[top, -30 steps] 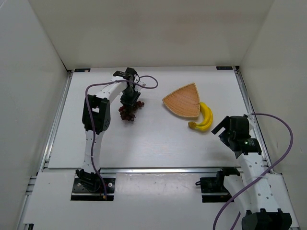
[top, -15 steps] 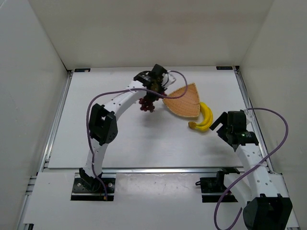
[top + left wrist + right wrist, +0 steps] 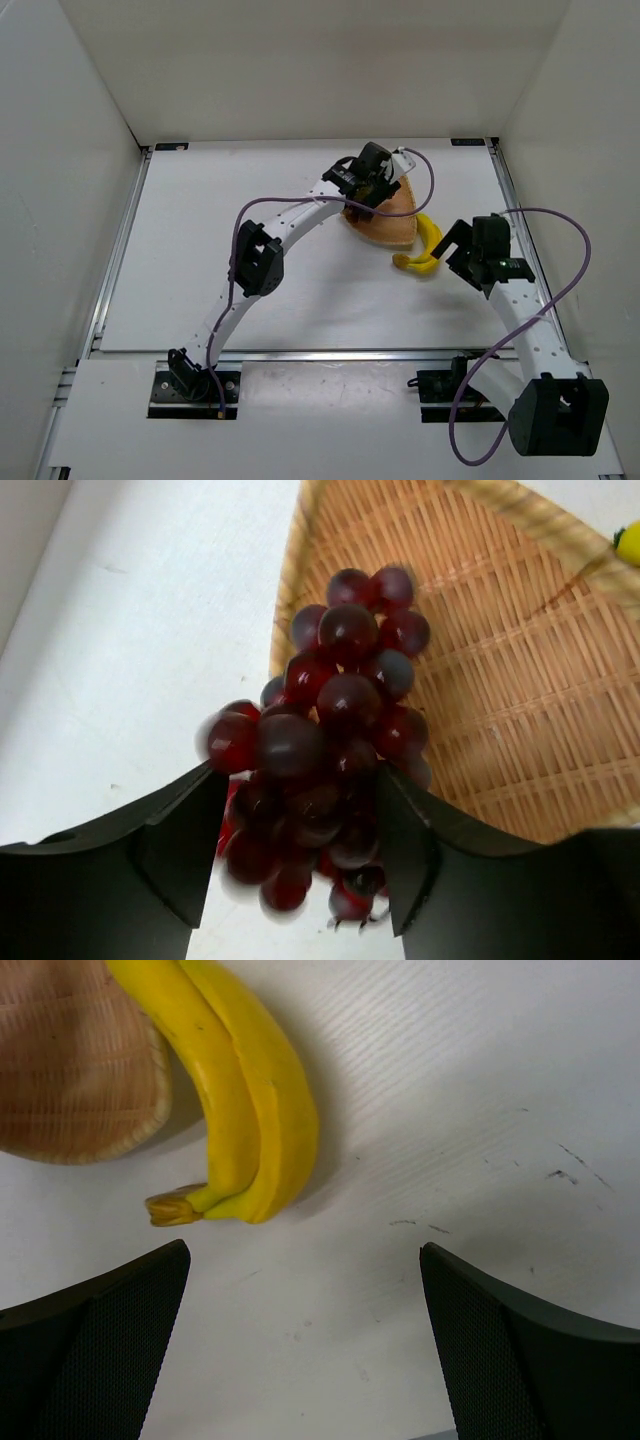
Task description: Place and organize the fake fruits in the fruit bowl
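Observation:
The dark red grapes (image 3: 340,730) hang between the fingers of my left gripper (image 3: 300,780), over the left rim of the tan wicker fruit bowl (image 3: 500,680). Its jaws stand apart, and the lower grapes are blurred while the bowl is sharp. From above, the left gripper (image 3: 372,185) covers the bowl's (image 3: 395,225) far left part and hides the grapes. The yellow bananas (image 3: 428,245) lie on the table against the bowl's right side. My right gripper (image 3: 452,255) is wide open just right of them. In the right wrist view the bananas (image 3: 245,1090) lie ahead of the right gripper (image 3: 303,1260), beside the bowl (image 3: 70,1060).
White walls close in the white table (image 3: 250,290) on three sides, with a metal rail (image 3: 300,355) along its near edge. The left arm stretches diagonally across the middle of the table. Purple cables loop off both arms.
The left arm swung right from the table's left-middle to the bowl, carrying the grapes, and its jaws have parted. The right gripper crept up and left toward the bananas, still open.

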`<state>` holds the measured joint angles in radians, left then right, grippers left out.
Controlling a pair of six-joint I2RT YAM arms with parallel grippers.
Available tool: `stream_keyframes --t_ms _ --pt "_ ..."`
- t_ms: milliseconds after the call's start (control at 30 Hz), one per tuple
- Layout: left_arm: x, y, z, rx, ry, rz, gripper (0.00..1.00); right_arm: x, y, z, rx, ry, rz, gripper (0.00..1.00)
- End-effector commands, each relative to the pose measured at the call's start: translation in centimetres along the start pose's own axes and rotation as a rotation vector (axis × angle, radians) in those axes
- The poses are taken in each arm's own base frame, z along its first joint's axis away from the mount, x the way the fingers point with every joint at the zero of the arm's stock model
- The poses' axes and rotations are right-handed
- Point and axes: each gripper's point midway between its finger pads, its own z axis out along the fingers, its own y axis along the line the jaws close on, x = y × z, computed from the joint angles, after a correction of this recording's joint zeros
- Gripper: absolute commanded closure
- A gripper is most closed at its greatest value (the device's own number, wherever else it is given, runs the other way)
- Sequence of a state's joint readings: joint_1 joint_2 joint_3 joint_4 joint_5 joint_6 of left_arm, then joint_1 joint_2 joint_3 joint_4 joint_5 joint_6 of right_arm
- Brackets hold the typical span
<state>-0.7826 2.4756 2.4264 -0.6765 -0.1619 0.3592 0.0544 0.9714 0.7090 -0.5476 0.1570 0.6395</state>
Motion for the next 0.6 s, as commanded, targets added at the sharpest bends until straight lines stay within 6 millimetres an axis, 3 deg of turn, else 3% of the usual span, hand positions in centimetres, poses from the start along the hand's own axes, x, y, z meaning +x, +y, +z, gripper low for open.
stream_keyframes --t_ms 0,33,100,233,267,333,367,467,500,567 --pt "-4.5 0.4 -2.3 0.010 -0.133 -0.001 0.28 -2.0 3.2 -0.5 -0.134 -0.038 -0.030 0.00" --pt "-4.8 0.5 -2.3 0.005 -0.146 -0.003 0.12 -2.0 3.5 -0.5 -0.142 -0.029 -0.031 0.00" --pt "-4.8 0.5 -2.3 0.005 -0.146 -0.003 0.00 -2.1 4.0 -0.2 -0.159 -0.029 -0.031 0.00" --pt "-6.1 1.8 -4.2 -0.029 -0.175 -0.010 0.00 -1.3 3.8 1.2 -0.135 0.022 -0.012 0.00" --pt "-7.4 2.6 -6.3 -0.042 -0.209 -0.016 0.00 -1.8 3.5 1.5 -0.107 0.012 -0.011 0.00" --pt "-7.6 3.1 -8.2 -0.051 -0.212 -0.029 0.00 -1.7 2.7 2.8 -0.025 0.043 0.006 0.00" --pt "-8.9 4.3 -11.0 -0.075 -0.251 -0.037 0.00 -1.4 2.3 3.6 0.032 0.075 0.007 0.00" --pt "-8.2 5.5 -13.4 -0.124 -0.231 -0.005 0.00 -1.6 2.0 5.0 0.102 0.104 -0.020 0.03" --pt "-8.5 6.8 -15.5 -0.168 -0.241 -0.007 0.00 -1.0 2.0 6.0 0.122 0.139 -0.032 0.06" --pt "-6.2 7.4 -15.8 -0.202 -0.176 0.015 0.00 -0.9 2.5 7.0 0.135 0.166 -0.045 0.12"
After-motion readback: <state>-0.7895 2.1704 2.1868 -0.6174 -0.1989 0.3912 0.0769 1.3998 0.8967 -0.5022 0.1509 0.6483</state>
